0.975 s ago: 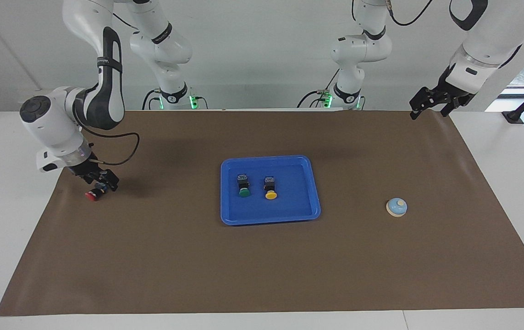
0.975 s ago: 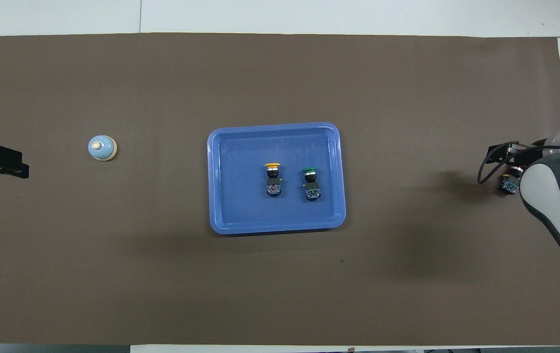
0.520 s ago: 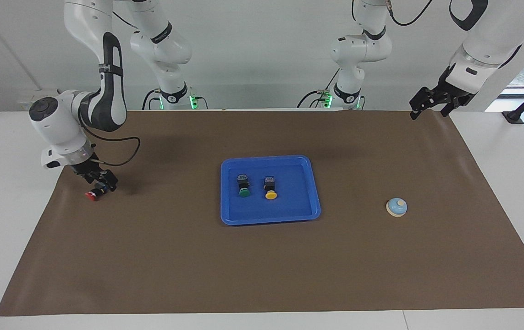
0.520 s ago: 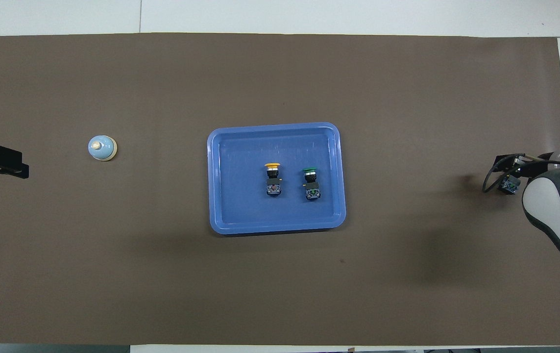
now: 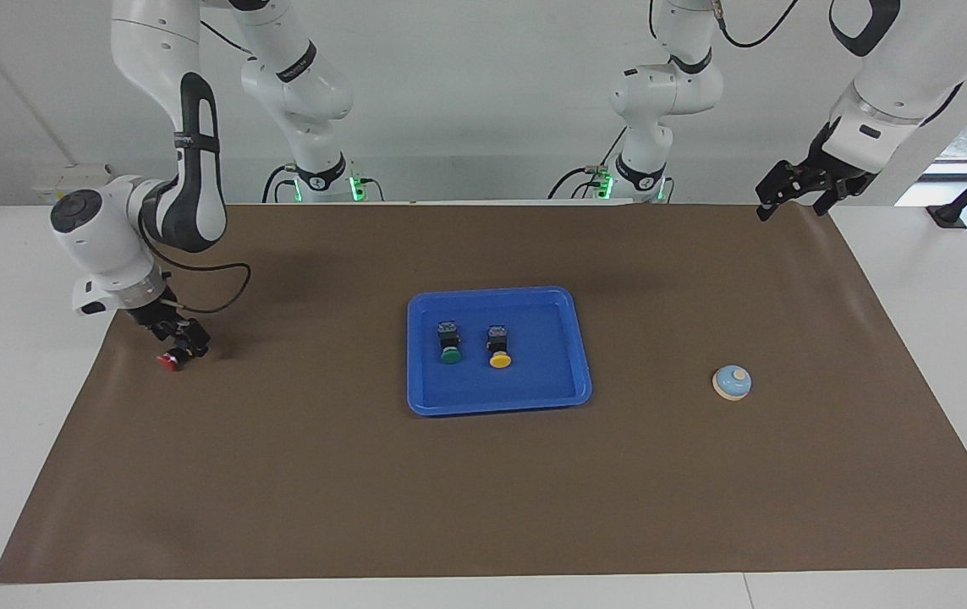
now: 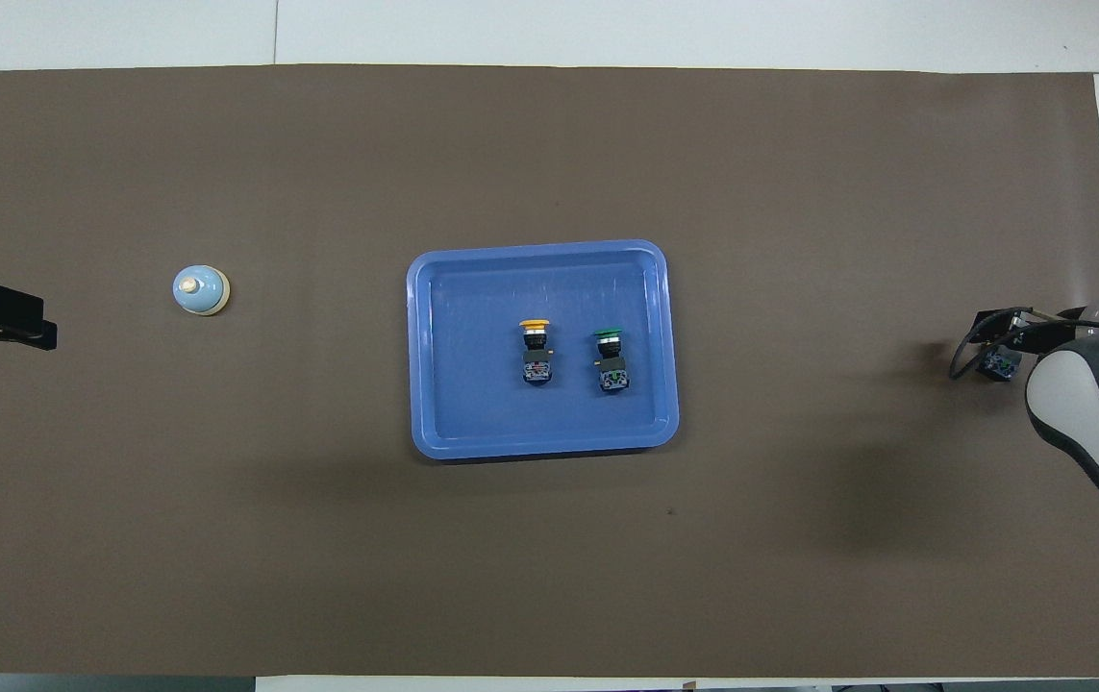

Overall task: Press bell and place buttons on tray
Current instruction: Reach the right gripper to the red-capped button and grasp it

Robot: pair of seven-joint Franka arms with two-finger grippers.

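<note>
R gripper (image 5: 181, 345) is sitting low at the R arm's end of the brown mat (image 5: 483, 491), fingers around the red button (image 5: 168, 361) – can't tell if it's gripping or just straddling. Green button (image 5: 449, 342) & yellow button (image 5: 498, 346) are lying side by side in the blue tray (image 5: 563, 372). Bell (image 5: 732, 382) is standing toward the L arm's end. L gripper (image 5: 792, 193) is waiting, hanging over the mat's L end – fingers apart, empty.

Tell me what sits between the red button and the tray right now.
Nothing. In the facing view, only bare brown mat separates the red button, under the right tool, from the tray. The overhead view shows the same bare stretch.
</note>
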